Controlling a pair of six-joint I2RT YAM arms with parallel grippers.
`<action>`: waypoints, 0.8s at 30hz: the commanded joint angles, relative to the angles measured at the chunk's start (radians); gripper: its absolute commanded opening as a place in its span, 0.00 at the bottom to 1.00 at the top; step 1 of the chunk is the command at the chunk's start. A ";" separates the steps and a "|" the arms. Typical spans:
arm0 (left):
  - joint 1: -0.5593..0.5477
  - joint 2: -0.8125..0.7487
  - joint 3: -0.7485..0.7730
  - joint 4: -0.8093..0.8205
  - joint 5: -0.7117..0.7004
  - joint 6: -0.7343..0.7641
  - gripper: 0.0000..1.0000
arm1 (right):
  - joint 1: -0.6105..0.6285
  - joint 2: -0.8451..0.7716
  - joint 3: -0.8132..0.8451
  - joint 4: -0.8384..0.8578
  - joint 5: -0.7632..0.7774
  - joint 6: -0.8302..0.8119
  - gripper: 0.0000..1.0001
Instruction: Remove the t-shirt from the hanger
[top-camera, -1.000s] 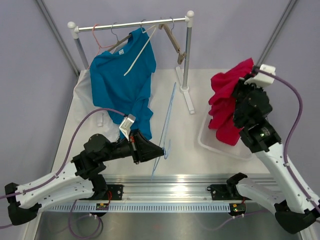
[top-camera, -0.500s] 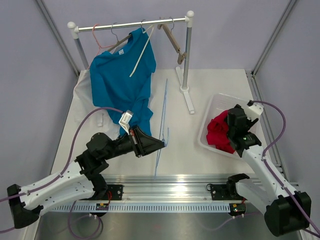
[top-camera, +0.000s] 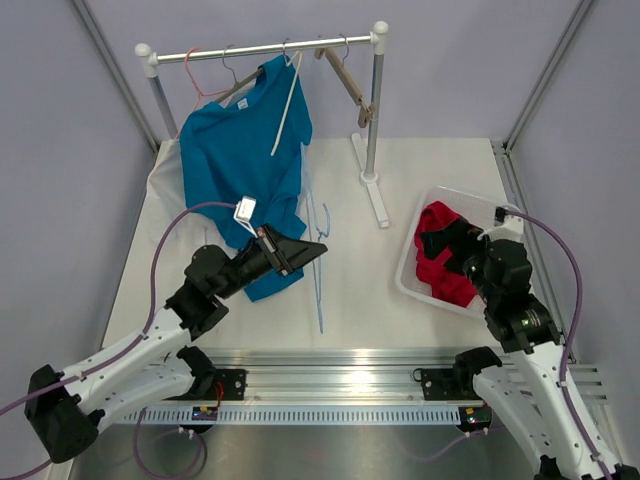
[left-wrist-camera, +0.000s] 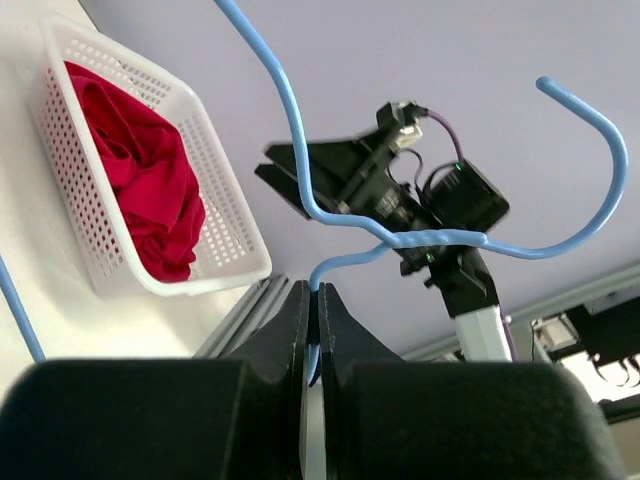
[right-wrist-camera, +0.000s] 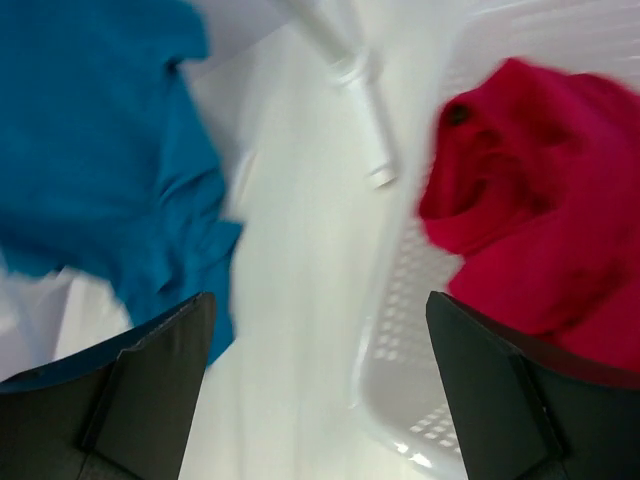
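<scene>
The thin blue hanger (left-wrist-camera: 420, 240) could slip or swing into the blue t-shirt (top-camera: 240, 170), since the left claw (left-wrist-camera: 310, 300) pinches only its wire, squeezed tight. The right claw (right-wrist-camera: 320, 340) is wide and holds nothing. The red t-shirt (top-camera: 440, 265) lies in the basket (left-wrist-camera: 230, 235).

Matt red cloth t-shirt (left-wrist-camera: 140, 170), perforated white plastic basket (left-wrist-camera: 225, 215) — glossy blue coated-wire hanger (left-wrist-camera: 432, 238).
</scene>
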 joint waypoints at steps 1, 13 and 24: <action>0.014 0.017 0.005 0.192 -0.062 -0.094 0.00 | 0.138 0.066 0.062 0.036 -0.338 -0.052 0.94; 0.017 0.112 0.071 0.317 -0.179 -0.177 0.00 | 0.798 0.230 0.159 0.154 0.027 -0.175 0.86; 0.016 0.146 0.092 0.331 -0.173 -0.207 0.00 | 1.060 0.405 0.242 0.139 0.478 -0.268 0.56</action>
